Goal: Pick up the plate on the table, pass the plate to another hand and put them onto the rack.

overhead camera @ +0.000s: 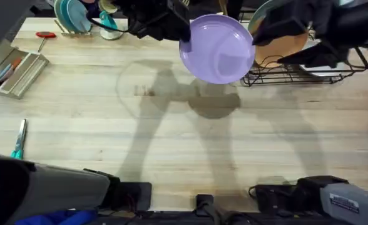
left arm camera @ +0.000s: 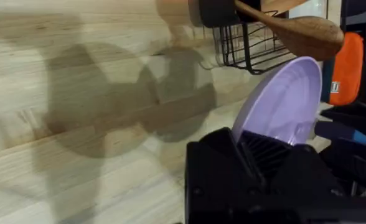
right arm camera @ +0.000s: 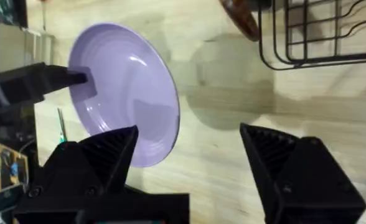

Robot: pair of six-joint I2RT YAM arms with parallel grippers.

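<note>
The lavender plate (overhead camera: 218,49) hangs tilted in the air above the table (overhead camera: 171,137), casting a shadow below. My left gripper (overhead camera: 184,39) reaches in from the far left and is shut on the plate's left rim; in the left wrist view the plate (left arm camera: 284,102) rises out of the gripper (left arm camera: 258,149). My right gripper (overhead camera: 259,34) is beside the plate's right edge. In the right wrist view it (right arm camera: 192,149) stands open, with the plate (right arm camera: 124,87) just ahead near its one finger. The black wire rack (overhead camera: 296,75) stands at the far right.
An orange-tan plate (overhead camera: 284,39) stands in the black rack. A small wooden rack with teal plates (overhead camera: 71,15) sits at the far left. A grey tray of pens (overhead camera: 15,69), a red-handled tool (overhead camera: 45,35) and a teal-handled tool (overhead camera: 18,140) lie on the left side.
</note>
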